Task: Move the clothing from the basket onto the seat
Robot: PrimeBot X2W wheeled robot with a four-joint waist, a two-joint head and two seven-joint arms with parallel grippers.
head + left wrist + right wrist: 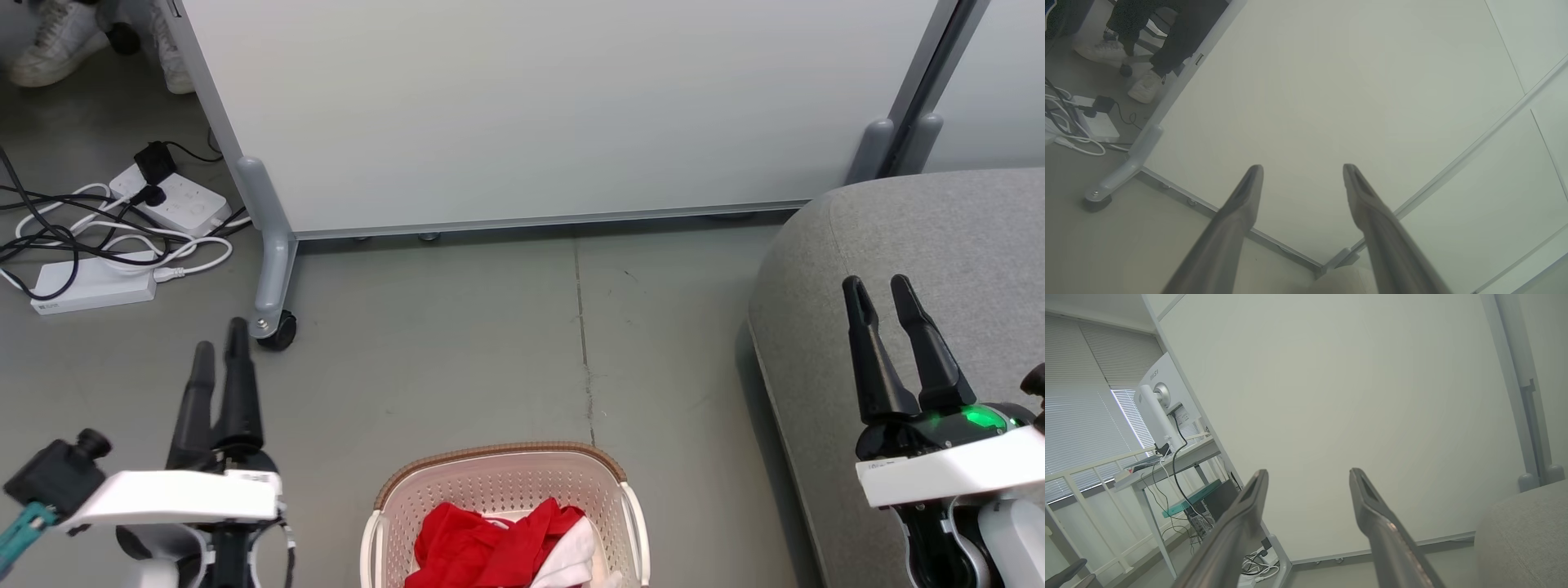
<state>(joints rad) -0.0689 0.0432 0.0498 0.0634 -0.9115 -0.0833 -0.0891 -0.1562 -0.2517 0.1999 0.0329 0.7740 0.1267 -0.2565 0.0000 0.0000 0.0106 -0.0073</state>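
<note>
**Both claws wide open and empty, clothing low in the basket between them**

I take the basket (498, 452) as my landmark and read across from the left. Left of it and out beyond its far rim, my left claw (220, 336) hangs over bare floor (457, 343). Its fingers are spread as far as they go, with nothing between them. The clothing (478, 543) lies heaped inside the basket, bright red with a white patch on the right side, and none of it is on the seat yet. The bottom edge of the head view cuts the basket off, so I cannot judge its long axis, and the heap shows no clear one either. Right of the basket, my right claw (877, 282) is equally wide and empty, poised over the grey seat (947, 229).

The coming move turns on one thing: both claws point away from the basket, toward the partition panel (531, 114). The clothing sits behind and below their fingertips, on my side. I judge the left arm the nearer to the basket. The right arm is better placed for the drop.

Only the head view shows me the basket. The left wrist view looks past it to the panel, some power strips (1096, 124) and a person's pale shoes (1143, 87). The right wrist view gives me a corner of the seat and a monitor (1163, 392) on a table (1167, 461).
</note>
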